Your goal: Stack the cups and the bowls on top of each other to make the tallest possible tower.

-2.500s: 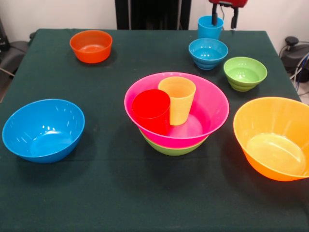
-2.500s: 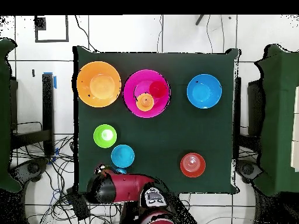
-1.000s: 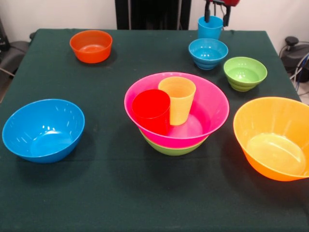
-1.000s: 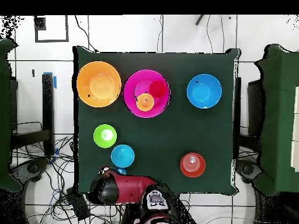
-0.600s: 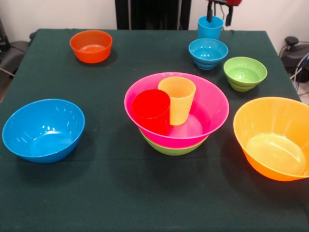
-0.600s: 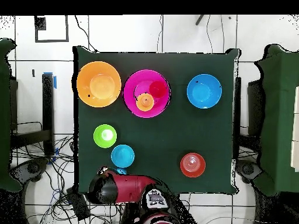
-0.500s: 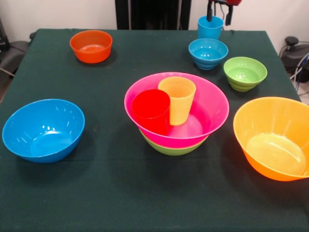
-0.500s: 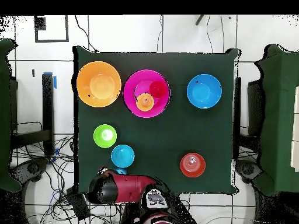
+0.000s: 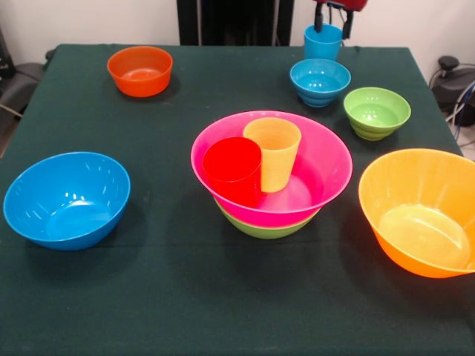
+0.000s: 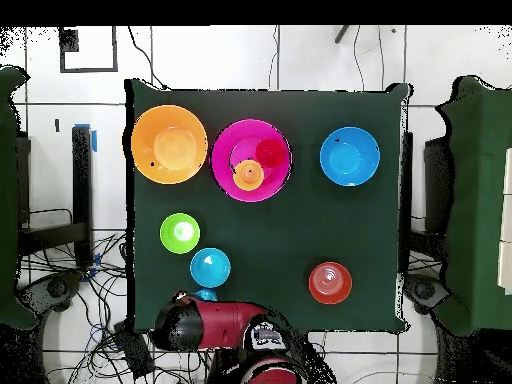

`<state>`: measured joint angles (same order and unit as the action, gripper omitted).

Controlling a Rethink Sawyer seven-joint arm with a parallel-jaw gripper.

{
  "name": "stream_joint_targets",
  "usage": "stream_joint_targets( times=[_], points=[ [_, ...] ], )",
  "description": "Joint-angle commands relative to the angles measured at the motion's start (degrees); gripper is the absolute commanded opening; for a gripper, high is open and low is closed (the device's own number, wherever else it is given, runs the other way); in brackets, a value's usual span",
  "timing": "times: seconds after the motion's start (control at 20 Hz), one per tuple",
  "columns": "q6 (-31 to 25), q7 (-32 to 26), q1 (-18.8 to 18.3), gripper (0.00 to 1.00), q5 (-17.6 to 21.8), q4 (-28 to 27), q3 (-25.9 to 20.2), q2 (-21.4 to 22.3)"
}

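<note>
Green tablecloth (image 9: 171, 297); front view alone shows jaws spread astride light blue cup (image 9: 323, 41).

The end effector (image 9: 332, 20) straddles the light blue cup's (image 9: 322, 44) rim, fingers apart.

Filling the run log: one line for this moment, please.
gripper: open, straddling light blue cup rim | tower: pink bowl on green bowl, red and yellow cups inside | phase: pre-grasp
</note>
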<state>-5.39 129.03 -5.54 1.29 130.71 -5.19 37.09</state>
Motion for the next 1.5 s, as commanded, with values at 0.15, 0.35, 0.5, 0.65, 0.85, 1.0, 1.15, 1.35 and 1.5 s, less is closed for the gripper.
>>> stream_joint_targets(
  times=[0.15, 0.35, 0.5, 0.65, 0.85, 1.0, 1.15, 1.35, 1.5],
  points=[
    [0.99, 6.21, -0.22, 1.0, -0.3, -1.48, -3.91, -3.91],
    [1.15, 6.05, -0.65, 1.0, -0.21, -1.27, -5.31, -4.04],
    [0.75, 6.14, -0.78, 1.0, -0.46, -1.08, -6.04, -3.85],
    [0.62, 6.3, -0.76, 1.0, -0.61, -0.87, -6.35, -3.62],
    [-0.08, 6.12, -0.99, 1.0, -0.75, -0.9, -6.97, -3.19],
    [-1.0, 6.16, -1.26, 1.0, -0.97, -0.31, -7.67, -2.18],
    [-2.38, 5.81, -1.86, 1.0, -1.06, -0.03, -8.29, -1.16],
    [-3.52, 5.08, -2.63, 1.0, -0.82, -0.33, -8.35, -0.49],
    [-3.05, 5.0, -2.77, 1.0, -0.62, -0.69, -8.31, -0.72]
  ],
)
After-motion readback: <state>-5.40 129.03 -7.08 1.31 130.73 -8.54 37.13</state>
